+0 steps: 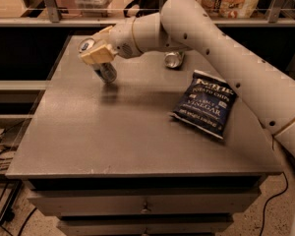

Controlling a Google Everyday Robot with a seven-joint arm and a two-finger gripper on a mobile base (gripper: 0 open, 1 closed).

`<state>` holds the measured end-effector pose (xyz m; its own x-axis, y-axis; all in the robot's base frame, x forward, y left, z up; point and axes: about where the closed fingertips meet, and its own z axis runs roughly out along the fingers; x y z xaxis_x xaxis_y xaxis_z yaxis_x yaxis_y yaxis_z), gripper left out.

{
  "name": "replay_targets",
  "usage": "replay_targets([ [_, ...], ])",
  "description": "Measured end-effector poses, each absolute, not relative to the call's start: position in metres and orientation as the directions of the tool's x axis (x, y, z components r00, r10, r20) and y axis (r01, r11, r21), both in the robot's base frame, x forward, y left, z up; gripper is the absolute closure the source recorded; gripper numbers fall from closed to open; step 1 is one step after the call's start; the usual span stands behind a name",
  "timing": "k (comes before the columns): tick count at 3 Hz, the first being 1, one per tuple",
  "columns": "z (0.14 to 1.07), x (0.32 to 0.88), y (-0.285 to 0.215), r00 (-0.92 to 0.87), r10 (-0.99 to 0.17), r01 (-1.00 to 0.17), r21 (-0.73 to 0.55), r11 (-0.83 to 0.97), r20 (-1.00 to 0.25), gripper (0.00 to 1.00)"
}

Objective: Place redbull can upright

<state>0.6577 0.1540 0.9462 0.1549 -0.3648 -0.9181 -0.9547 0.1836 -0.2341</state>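
My gripper (95,54) is over the far left part of the grey table (128,136) and is shut on the redbull can (106,72). The can is slim, silver and blue. It is held tilted above the table top, its silver top up and to the left past the fingers and its bottom end down to the right. A shadow lies on the table just below it. My white arm reaches in from the right.
A dark blue chip bag (204,104) lies on the right half of the table. Another can (173,59) lies on its side at the far edge, partly behind my arm. Shelves with goods stand behind the table.
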Motion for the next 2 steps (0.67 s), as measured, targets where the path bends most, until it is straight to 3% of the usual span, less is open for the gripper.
replay_targets([
  [1, 0.9563, 0.6521, 0.1573, 0.154, -0.282, -0.957, -0.214, 0.198, -0.947, 1.0],
  [2, 0.9574, 0.648, 0.1531, 0.135, -0.216, -0.96, -0.182, 0.214, -0.967, 0.81],
])
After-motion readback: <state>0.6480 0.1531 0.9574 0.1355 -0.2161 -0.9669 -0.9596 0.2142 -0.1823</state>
